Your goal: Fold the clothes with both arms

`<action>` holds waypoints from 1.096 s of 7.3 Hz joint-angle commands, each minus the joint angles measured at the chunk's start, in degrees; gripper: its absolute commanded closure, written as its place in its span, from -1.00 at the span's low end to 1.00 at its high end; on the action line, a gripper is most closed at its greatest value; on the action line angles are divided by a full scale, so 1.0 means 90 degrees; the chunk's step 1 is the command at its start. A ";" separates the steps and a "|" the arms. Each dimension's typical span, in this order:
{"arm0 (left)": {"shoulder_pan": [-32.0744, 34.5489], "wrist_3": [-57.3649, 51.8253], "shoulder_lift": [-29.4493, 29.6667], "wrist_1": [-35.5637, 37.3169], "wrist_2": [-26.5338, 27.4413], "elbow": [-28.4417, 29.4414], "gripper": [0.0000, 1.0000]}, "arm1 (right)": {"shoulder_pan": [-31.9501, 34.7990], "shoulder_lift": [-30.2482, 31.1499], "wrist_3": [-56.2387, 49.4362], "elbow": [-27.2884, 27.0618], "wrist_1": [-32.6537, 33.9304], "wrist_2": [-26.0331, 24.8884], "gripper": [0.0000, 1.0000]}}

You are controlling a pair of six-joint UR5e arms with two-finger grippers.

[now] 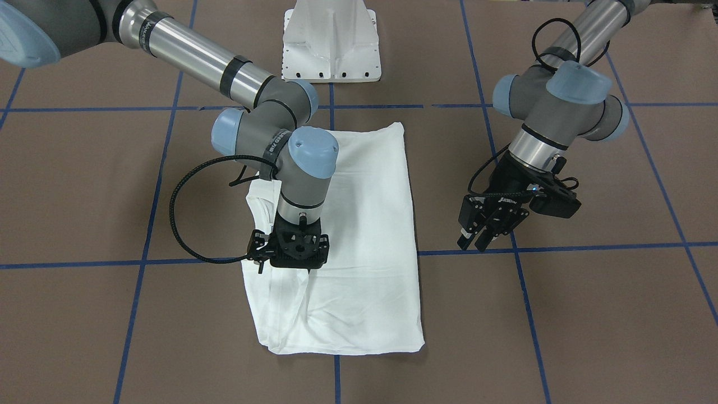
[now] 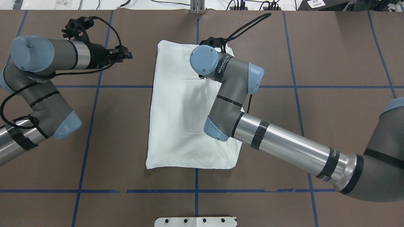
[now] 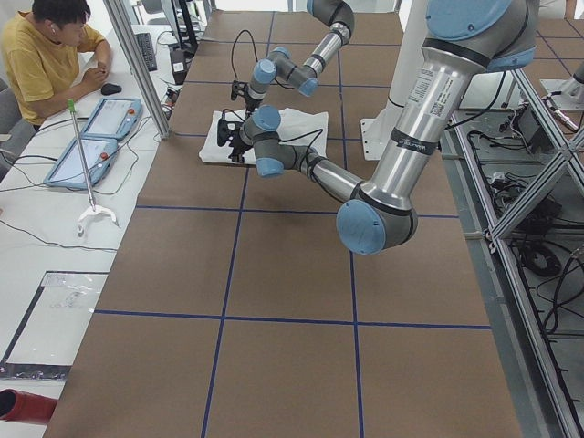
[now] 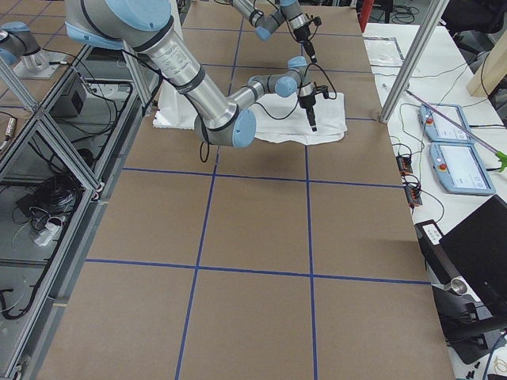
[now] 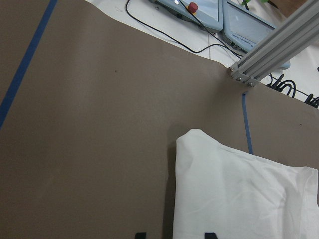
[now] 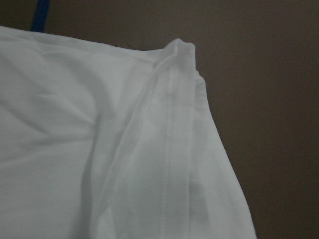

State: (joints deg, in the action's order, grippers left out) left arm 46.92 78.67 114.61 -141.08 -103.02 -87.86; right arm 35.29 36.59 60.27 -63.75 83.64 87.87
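The white shirt (image 1: 359, 241) lies folded into a long rectangle in the middle of the table (image 2: 180, 126); no text or collar shows. My right gripper (image 1: 291, 264) points straight down onto the shirt near its edge on the robot's right. It is open. The right wrist view shows a raised hem fold of the shirt (image 6: 169, 124), very close. My left gripper (image 1: 474, 242) hovers beside the shirt, off the cloth, open and empty (image 2: 126, 55). Its fingertips (image 5: 141, 234) stand apart by the shirt's long side.
The white pedestal base (image 1: 331, 45) stands at the robot's side of the table. Blue tape lines (image 2: 126, 86) cross the brown tabletop. An aluminium post (image 5: 269, 55) and teach pendants (image 3: 91, 137) stand past the far edge, where an operator (image 3: 55, 55) sits.
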 commanded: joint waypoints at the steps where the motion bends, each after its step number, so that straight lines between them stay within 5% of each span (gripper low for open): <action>1: 0.0002 -0.0001 0.0000 0.0002 -0.0009 -0.0013 0.02 | 0.0247 0.0909 -0.0531 -0.0635 0.0023 0.0217 -1.00; 2: 0.0002 -0.0001 0.0000 0.0012 -0.0009 -0.0071 0.02 | 0.0316 0.1466 -0.0680 -0.1231 -0.0006 0.0401 -1.00; 6: 0.0002 -0.0001 0.0000 0.0295 -0.0009 -0.0296 0.02 | 0.0492 0.1578 -0.0352 -0.2571 0.0403 0.0997 -1.00; 8: 0.0002 -0.0001 0.0000 0.0324 -0.0009 -0.0325 0.02 | 0.0125 0.2045 0.1486 -0.3487 0.0326 0.1018 -1.00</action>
State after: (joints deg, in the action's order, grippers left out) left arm 46.93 78.66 114.61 -138.31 -103.09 -90.58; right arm 38.69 52.35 63.79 -89.73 86.90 96.86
